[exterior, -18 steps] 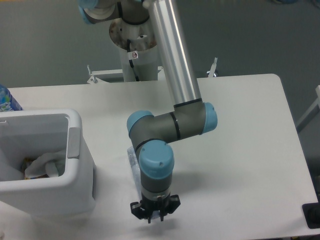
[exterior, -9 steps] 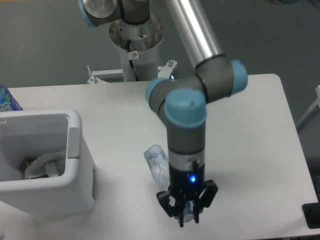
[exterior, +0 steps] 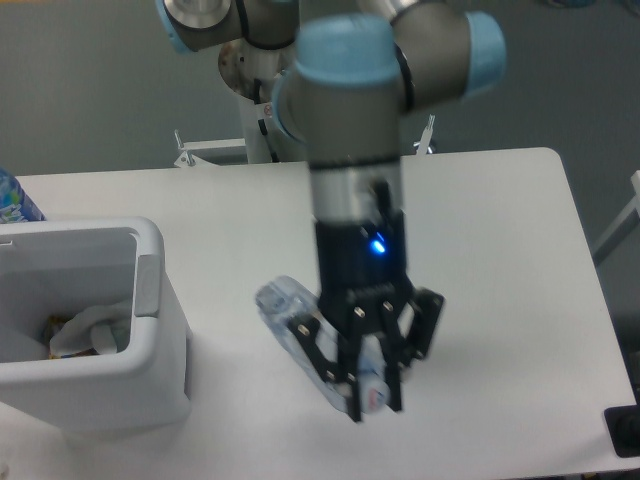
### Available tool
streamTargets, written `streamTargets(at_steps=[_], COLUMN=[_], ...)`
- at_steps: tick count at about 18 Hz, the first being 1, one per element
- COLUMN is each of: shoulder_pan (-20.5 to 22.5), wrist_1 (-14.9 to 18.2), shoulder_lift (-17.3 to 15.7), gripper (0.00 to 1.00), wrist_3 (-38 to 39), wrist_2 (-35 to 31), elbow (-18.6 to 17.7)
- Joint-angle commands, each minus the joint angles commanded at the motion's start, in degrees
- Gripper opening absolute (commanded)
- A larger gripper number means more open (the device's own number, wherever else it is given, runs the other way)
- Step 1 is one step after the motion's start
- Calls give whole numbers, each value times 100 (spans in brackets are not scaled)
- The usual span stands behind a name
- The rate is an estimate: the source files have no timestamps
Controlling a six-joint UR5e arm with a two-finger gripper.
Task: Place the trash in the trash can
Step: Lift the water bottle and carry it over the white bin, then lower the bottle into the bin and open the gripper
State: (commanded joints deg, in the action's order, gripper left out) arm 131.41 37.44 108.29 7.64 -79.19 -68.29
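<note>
In the fixed camera view we see the gripper [exterior: 372, 398] pointing down above the white table [exterior: 500, 250], its black fingers [exterior: 351, 385] clamped on the lower end of the flattened clear bluish bottle [exterior: 300, 325]. The bottle slants up and to the left from the fingers, and its far end is clear of the tabletop. A blue light glows on the wrist above the gripper. At the left stands the white trash can [exterior: 150, 300], well apart from the bottle, with its greyish tab facing the arm. Inside it we see the crumpled whitish wrapper [exterior: 95, 330] lying beside something colourful.
</note>
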Motion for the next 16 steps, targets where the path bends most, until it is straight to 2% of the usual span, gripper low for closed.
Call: streamTargets(at_steps=[5, 8, 12, 16], shoulder_pan=[-738, -1099, -1407, -1531], wrist_1=[9, 9, 9, 9], shoulder_lift=[-308, -326, -212, 86], gripper=[21, 21, 21, 21], wrist_3=[36, 27, 1, -43], wrist_2=[-18, -35, -35, -18], elbow=[-185, -220, -273, -255])
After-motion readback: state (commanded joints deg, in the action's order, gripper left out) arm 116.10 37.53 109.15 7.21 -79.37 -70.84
